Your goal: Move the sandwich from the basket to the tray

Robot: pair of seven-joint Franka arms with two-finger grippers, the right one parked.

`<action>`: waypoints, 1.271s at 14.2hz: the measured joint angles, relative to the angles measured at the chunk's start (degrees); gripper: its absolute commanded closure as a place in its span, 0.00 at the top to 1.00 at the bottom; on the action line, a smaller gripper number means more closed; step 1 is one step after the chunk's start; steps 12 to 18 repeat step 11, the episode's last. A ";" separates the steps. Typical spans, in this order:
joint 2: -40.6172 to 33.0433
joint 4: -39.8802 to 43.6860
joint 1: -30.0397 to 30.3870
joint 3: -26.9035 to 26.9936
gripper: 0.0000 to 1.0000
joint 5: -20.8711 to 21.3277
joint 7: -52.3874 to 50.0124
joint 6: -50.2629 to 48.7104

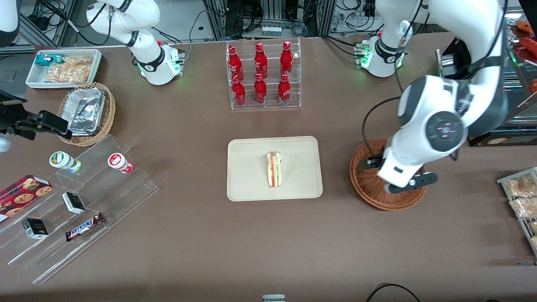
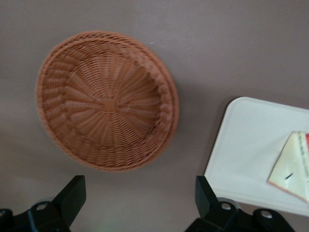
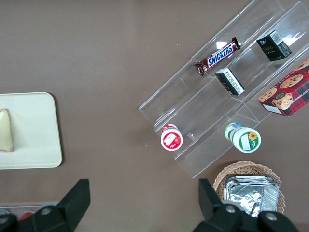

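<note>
The sandwich (image 1: 275,169) lies on the cream tray (image 1: 251,180) at the table's middle, its red and green filling edge showing. In the left wrist view the sandwich (image 2: 293,164) rests on the tray (image 2: 246,145), apart from the basket. The round reddish-brown basket (image 1: 367,186) stands beside the tray toward the working arm's end. Its inside (image 2: 106,101) holds nothing. My gripper (image 1: 370,162) hangs above the basket. The gripper (image 2: 138,186) is open, with only brown table between its black fingers (image 2: 72,193).
A clear rack of red bottles (image 1: 263,75) stands farther from the front camera than the tray. Snack bags (image 1: 522,195) lie at the working arm's end. An acrylic step shelf with small goods (image 1: 79,209) and a foil-filled wicker basket (image 1: 88,113) sit toward the parked arm's end.
</note>
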 measured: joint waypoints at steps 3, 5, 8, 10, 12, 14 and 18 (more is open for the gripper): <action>-4.74 -0.36 5.60 -0.89 1.00 0.00 9.94 -6.29; -7.85 -0.55 10.32 -2.82 1.00 0.01 15.35 -8.55; -11.45 -1.07 17.62 -7.73 1.00 0.10 20.42 -9.75; -13.64 -1.10 21.01 -9.53 1.00 0.11 22.53 -10.22; -14.72 -1.10 21.77 -9.67 1.00 0.12 23.13 -10.27; -14.72 -1.10 21.77 -9.67 1.00 0.12 23.13 -10.27; -14.72 -1.10 21.77 -9.67 1.00 0.12 23.13 -10.27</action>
